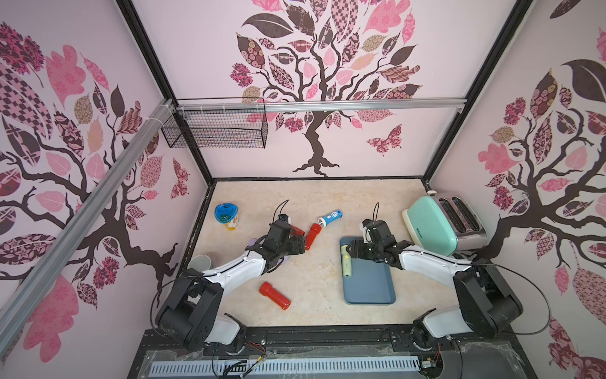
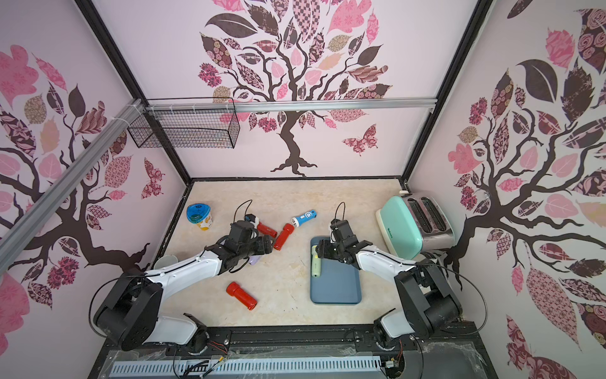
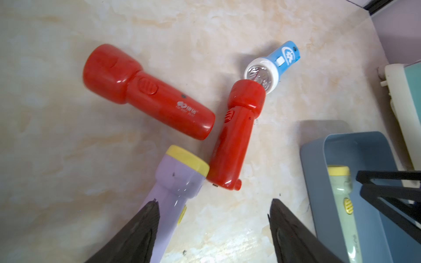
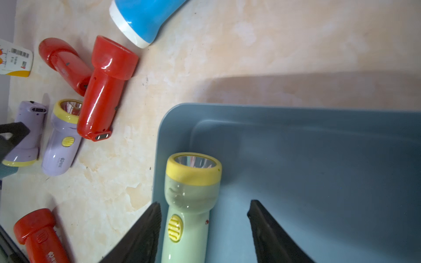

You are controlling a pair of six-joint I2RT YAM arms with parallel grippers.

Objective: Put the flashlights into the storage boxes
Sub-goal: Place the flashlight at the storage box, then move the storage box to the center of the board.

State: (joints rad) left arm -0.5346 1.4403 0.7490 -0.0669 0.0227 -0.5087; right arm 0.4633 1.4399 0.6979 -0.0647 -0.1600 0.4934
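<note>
A pale green flashlight with a yellow head lies in the slate-blue storage box, along its left rim. My right gripper hovers open over it, one finger close to its body, the other well apart. My left gripper is open over the table, and a lilac flashlight lies by one of its fingers. A second lilac one lies beside that. Two red flashlights and a blue-and-white one lie just beyond. A third red one lies nearer the front.
A mint-green toaster stands right of the box. At the back left of the table is a blue-lidded yellow jar. A grey cup sits by the left wall, and a black wire basket hangs on the rail above.
</note>
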